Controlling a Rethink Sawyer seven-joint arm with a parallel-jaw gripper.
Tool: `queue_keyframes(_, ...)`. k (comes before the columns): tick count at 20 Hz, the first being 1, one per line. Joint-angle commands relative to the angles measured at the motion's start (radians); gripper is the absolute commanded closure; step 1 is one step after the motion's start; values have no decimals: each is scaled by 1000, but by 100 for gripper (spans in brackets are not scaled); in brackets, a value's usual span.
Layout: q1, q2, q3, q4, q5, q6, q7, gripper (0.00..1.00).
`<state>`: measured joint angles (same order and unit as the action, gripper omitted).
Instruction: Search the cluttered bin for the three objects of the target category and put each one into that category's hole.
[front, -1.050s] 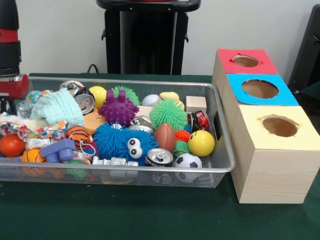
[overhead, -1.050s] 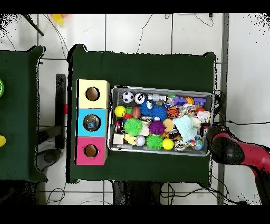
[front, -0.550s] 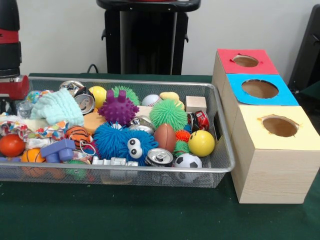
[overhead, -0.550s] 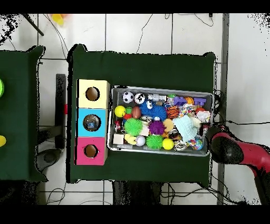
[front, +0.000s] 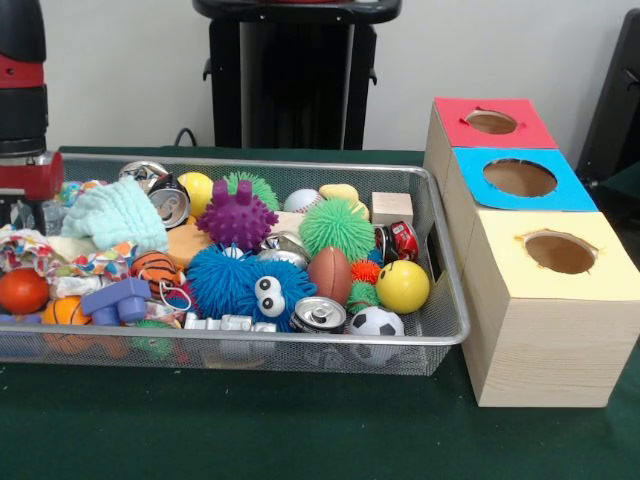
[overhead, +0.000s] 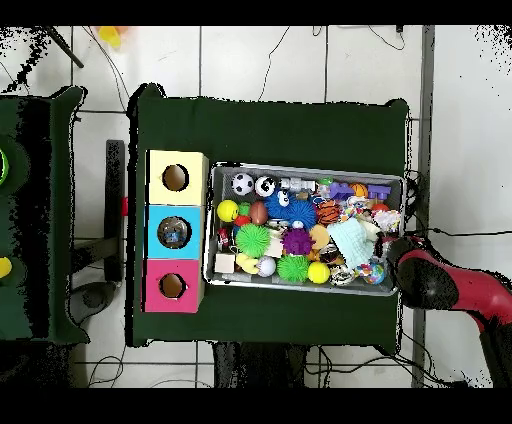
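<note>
Red-and-black arm stands at the end of the wire bin farthest from the three boxes; the gripper sits low behind the bin's rim, and I cannot tell how its jaws stand. Beside it lie a mint cloth and opened cans. Well away, across the clutter, the red-topped hole, blue-topped hole and yellow-topped hole line the green bench.

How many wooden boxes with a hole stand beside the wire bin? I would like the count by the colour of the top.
Red-topped box: 1
Blue-topped box: 1
Yellow-topped box: 1
Total: 3
</note>
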<state>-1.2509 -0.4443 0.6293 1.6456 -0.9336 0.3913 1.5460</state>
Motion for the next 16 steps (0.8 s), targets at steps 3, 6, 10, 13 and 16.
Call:
queue_keyframes(3,-5,59,-115,81,-21,88,-65,0)
queue_keyframes(6,-14,24,-119,107,-5,102,-69,0)
queue_keyframes(10,-18,-25,-134,158,12,95,-40,0)
queue_keyframes(13,-18,-42,-141,173,18,90,-35,0)
queue_keyframes(16,-23,-62,-145,190,21,81,-35,0)
